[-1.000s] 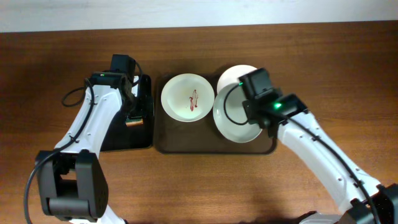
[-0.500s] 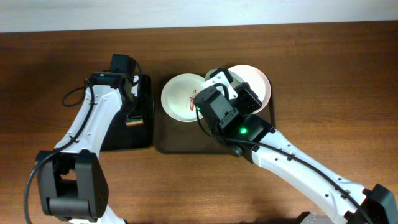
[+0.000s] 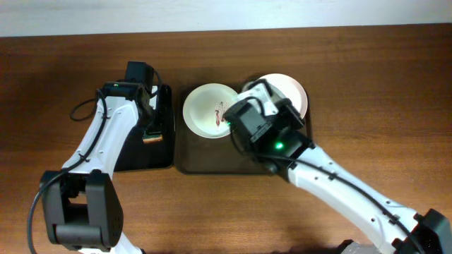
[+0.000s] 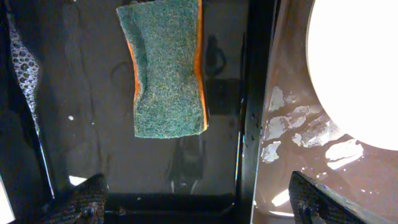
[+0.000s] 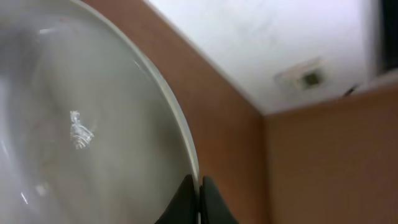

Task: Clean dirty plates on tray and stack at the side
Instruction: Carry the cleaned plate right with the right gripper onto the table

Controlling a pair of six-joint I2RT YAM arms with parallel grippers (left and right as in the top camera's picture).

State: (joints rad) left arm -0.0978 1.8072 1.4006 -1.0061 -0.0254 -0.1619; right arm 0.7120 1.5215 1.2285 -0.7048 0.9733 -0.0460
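A dark wooden table fills the overhead view, with a pale strip of wall along its far edge. Left of centre, a shallow black basin sits on the wood, its floor glossy with a few pale specks. The right wrist view shows a white surface carrying a small squarish fitting.

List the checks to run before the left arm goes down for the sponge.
1. Pinch of right gripper on held plate rim: ok.
2. Jaws of left gripper open: ok.
3. The sponge lying free in black tray: ok.
4. Fingertips straddling sponge: ok, it lies below, between them.
5. The stained plate seated in brown tray: ok.
6. Whether held plate is clean: cannot tell.
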